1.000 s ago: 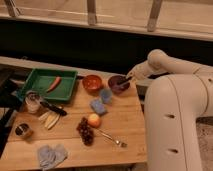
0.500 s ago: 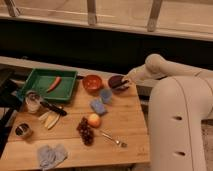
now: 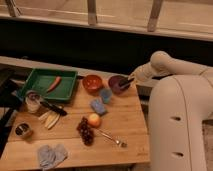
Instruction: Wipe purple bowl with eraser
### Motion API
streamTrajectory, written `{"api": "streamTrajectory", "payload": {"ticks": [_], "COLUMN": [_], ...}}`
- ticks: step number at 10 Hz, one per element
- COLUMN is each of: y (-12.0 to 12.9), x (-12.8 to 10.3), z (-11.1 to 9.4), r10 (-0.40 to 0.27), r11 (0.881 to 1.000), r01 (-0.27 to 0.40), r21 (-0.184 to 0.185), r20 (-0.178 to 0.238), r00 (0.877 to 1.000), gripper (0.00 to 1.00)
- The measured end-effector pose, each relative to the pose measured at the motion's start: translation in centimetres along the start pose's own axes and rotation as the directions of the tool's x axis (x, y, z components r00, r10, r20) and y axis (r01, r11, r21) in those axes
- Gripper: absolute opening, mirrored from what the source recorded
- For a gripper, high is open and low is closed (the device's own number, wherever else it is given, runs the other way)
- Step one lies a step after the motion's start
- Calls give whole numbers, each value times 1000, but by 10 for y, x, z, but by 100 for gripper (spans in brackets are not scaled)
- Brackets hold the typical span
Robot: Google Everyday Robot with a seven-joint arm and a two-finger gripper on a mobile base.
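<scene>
The purple bowl [image 3: 118, 83] sits at the back right of the wooden table [image 3: 120, 120], right of the orange bowl [image 3: 92, 83]. My gripper [image 3: 128, 81] reaches in from the right over the purple bowl's right rim, with a dark object at its tip that dips into the bowl; I cannot make out what it is. The white arm [image 3: 165, 65] extends from the right side.
A green tray [image 3: 37, 87] with a carrot [image 3: 54, 83] stands at back left. A blue sponge, a blue cup, an apple [image 3: 94, 120], grapes [image 3: 85, 132], a spoon [image 3: 111, 137], a glass [image 3: 33, 102], banana slices [image 3: 49, 120], a can [image 3: 22, 131] and a grey cloth [image 3: 50, 155] lie on the table.
The gripper has shifted slightly over the purple bowl's right side. Nothing else on the table has moved.
</scene>
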Motion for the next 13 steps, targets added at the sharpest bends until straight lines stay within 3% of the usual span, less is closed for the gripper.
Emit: {"api": "streamTrajectory", "payload": {"ticks": [3,6,8,10,11,13], "y": [21,34,17,-1,-14,-21], "x": [1,26,31,26,19,2], "z": [1,14,23,18,13,3], "r10": [-30,-78,-68,-47,-21,13], "r11": [999,996,998,999,999,999], "r01": [30,76,66,48,22,-12], "r21": [-25,-43,-20,9,29,35], "r20": [7,-46,-69,-65,-53,-8], "r00": [1000,996,995,997,998,1000], "gripper": [0,0,0,0,0,0]}}
